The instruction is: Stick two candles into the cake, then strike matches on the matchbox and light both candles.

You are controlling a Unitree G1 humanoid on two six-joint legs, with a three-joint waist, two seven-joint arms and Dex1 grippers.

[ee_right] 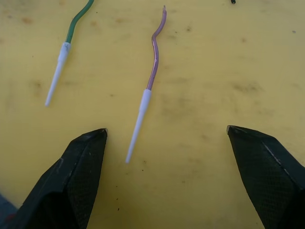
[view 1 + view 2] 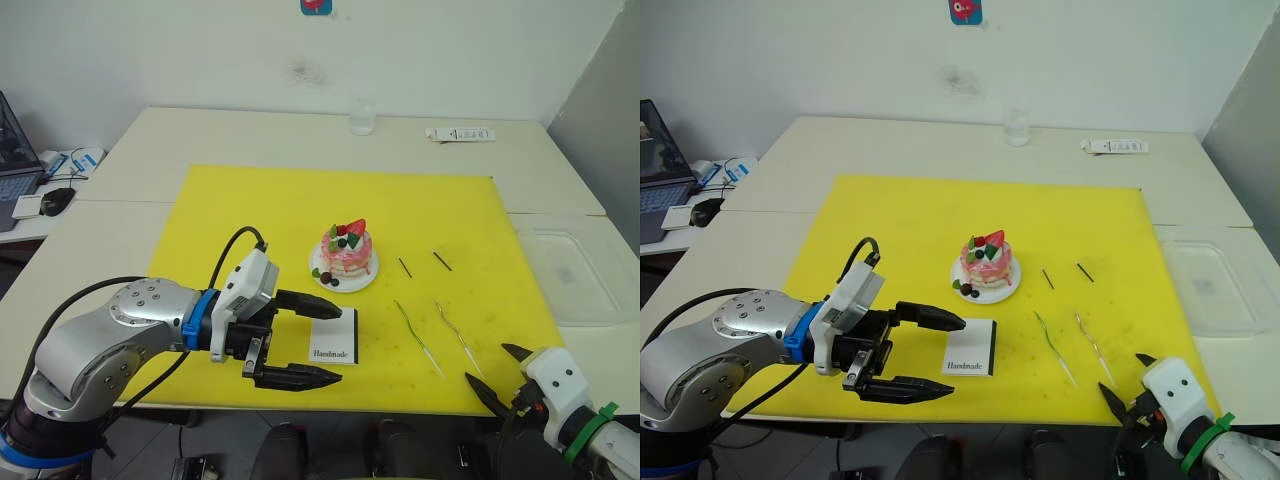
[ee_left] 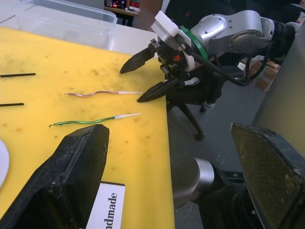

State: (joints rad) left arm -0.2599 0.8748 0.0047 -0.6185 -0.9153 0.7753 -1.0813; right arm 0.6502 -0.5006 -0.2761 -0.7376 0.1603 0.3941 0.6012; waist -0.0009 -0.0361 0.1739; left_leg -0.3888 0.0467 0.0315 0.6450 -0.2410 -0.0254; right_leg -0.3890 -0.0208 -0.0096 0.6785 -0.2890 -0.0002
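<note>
Nothing is done yet: both candles, the green candle (image 2: pixel 417 324) and the pinkish-purple candle (image 2: pixel 459 335), lie flat on the yellow mat (image 2: pixel 250 210) right of the matchbox (image 2: pixel 335 339), matches (image 2: pixel 404 266) unlit beside the bare cake (image 2: pixel 346 250), while the left gripper (image 2: pixel 308 340) and right gripper (image 2: pixel 497 370) hang spread and empty.

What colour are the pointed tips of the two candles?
White, on both candles; the right wrist view shows it best.
</note>
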